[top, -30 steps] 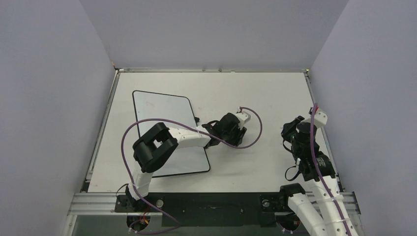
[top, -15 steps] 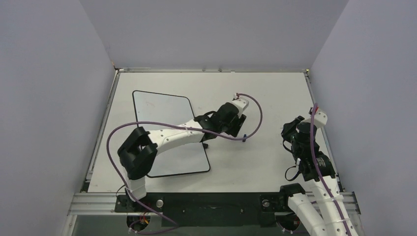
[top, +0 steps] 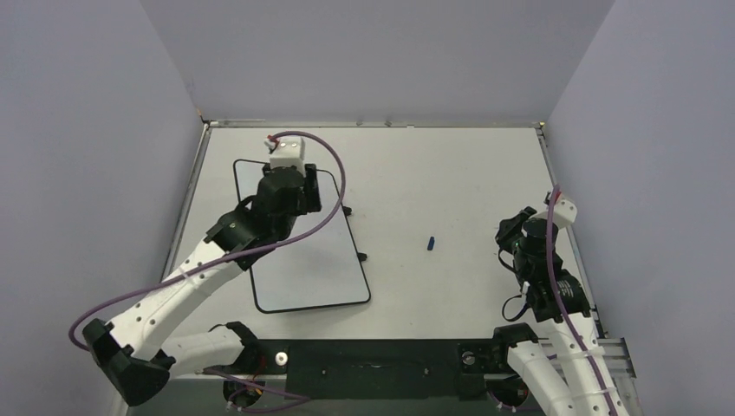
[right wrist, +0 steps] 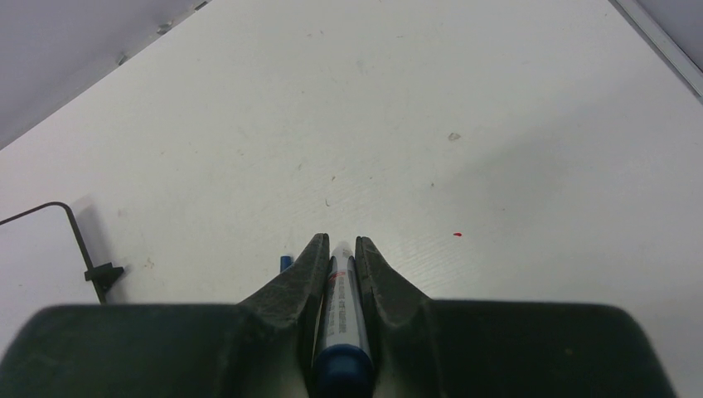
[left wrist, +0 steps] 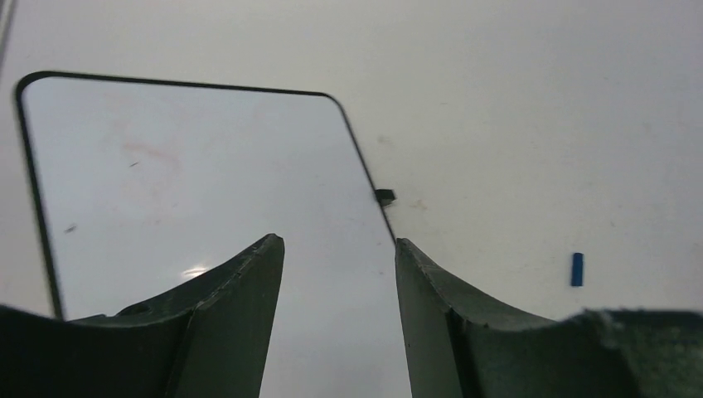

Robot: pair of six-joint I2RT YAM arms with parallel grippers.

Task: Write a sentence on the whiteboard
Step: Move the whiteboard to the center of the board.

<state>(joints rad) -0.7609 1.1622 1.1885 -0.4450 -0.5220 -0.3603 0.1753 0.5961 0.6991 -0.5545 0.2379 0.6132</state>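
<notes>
**Left to right.** The left gripper (left wrist: 338,247), its jaws partly spread and empty, hangs over the whiteboard (left wrist: 166,166). The board is a smooth, glossy white panel with rounded corners, a thin black rim and small black feet (left wrist: 383,196). No sentence shows on it, only faint smudges. Beside the board, a small blue cap (top: 431,243) lies on the matt white table (top: 451,173). The right gripper (right wrist: 338,245) is clamped on the marker pen (right wrist: 340,307), a slim cylinder whose long axis runs along the fingers. By judgement, the board lies well apart to this gripper's left, and the empty left arm is nearer.
</notes>
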